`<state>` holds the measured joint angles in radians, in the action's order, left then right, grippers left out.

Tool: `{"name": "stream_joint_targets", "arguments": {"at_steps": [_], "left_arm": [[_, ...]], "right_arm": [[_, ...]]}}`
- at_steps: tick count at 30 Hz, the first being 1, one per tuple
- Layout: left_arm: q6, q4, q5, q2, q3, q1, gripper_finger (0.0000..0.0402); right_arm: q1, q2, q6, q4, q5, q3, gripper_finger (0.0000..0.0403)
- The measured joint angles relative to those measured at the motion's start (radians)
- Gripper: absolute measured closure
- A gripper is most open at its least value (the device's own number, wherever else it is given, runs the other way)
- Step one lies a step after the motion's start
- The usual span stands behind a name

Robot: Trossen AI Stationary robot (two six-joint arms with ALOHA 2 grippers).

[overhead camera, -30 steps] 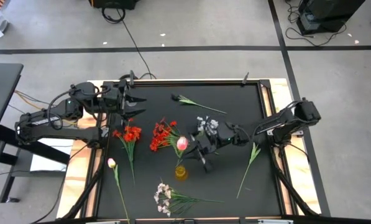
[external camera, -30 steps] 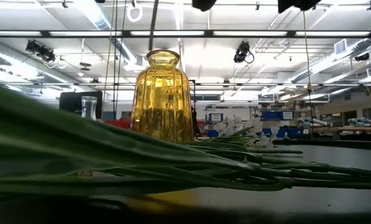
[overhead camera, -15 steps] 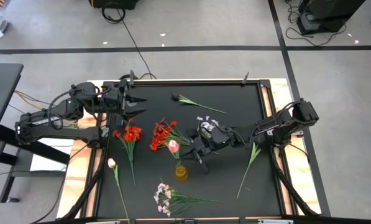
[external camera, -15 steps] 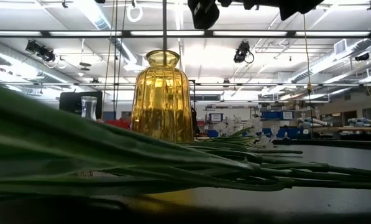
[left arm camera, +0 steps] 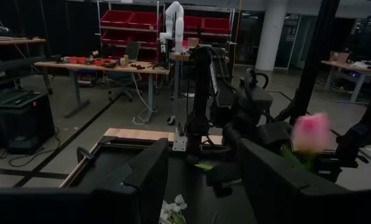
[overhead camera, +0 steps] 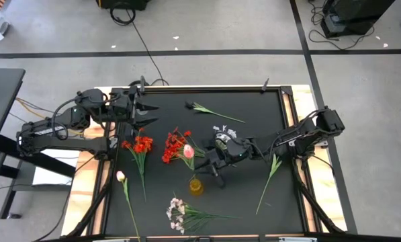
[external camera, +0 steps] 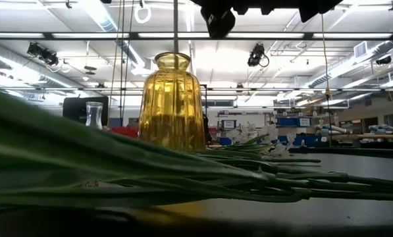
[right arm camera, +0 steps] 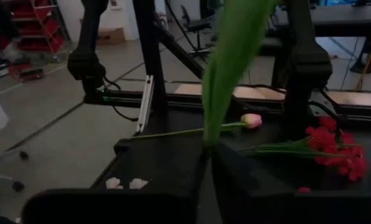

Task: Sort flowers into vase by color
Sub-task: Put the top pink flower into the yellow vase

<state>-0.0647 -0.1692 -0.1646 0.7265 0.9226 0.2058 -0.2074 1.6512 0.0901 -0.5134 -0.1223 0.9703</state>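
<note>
My right gripper (overhead camera: 212, 161) (right arm camera: 207, 155) is shut on a pale pink tulip (overhead camera: 188, 151) (left arm camera: 311, 132), up over the middle of the table, just far of the yellow glass vase (overhead camera: 196, 186) (external camera: 173, 102). The tulip's thin stem (external camera: 174, 26) hangs straight down to the vase's mouth in the low view. Red blossom clusters (overhead camera: 141, 144) (overhead camera: 176, 144), a second pink tulip (overhead camera: 120, 176) (right arm camera: 251, 120) and a white-lilac spray (overhead camera: 178, 214) lie flat on the mat. My left gripper (overhead camera: 146, 113) (left arm camera: 204, 180) waits open at the far left corner. My right gripper pinches the tulip between its two fingers at a green leaf and stem (right arm camera: 207, 134) below the bloom. The fingers come level from the table's right, across the stem. The tulip is lifted clear and upright, bloom above the fingers and stem hanging below them.
A green stem with a dark bloom lies at the far middle (overhead camera: 213, 112) and a bare green leafy stem at the right (overhead camera: 271, 171). White blossoms (overhead camera: 221, 131) lie beside my right arm. Green stems (external camera: 183, 178) fill the near foreground of the low view. The black mat ends in wooden edges (overhead camera: 291, 107).
My right gripper has moved a little toward the table's left with the tulip and come lower. In the low view the stem has come into sight above the vase's mouth, hanging straight down.
</note>
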Motion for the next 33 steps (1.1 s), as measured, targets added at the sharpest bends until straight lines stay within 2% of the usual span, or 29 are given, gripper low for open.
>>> {"name": "stream_joint_targets", "arguments": {"at_steps": [9, 14, 20, 25, 33], "left_arm": [[0.0, 0.0, 0.0, 0.0, 0.0, 0.0, 0.0205], [0.0, 0.0, 0.0, 0.0, 0.0, 0.0, 0.0205], [0.0, 0.0, 0.0, 0.0, 0.0, 0.0, 0.0205], [0.0, 0.0, 0.0, 0.0, 0.0, 0.0, 0.0205], [0.0, 0.0, 0.0, 0.0, 0.0, 0.0, 0.0205]], "right_arm": [[-0.003, 0.0, 0.019, -0.001, -0.007, 0.0, 0.0241], [-0.02, -0.002, 0.095, 0.029, -0.021, 0.0, 0.0206], [-0.033, -0.002, 0.122, 0.23, -0.043, 0.067, 0.0188], [-0.033, -0.002, 0.148, 0.44, -0.007, 0.174, 0.0187], [0.001, -0.003, 0.367, 0.749, 0.005, 0.314, 0.0187]]}}
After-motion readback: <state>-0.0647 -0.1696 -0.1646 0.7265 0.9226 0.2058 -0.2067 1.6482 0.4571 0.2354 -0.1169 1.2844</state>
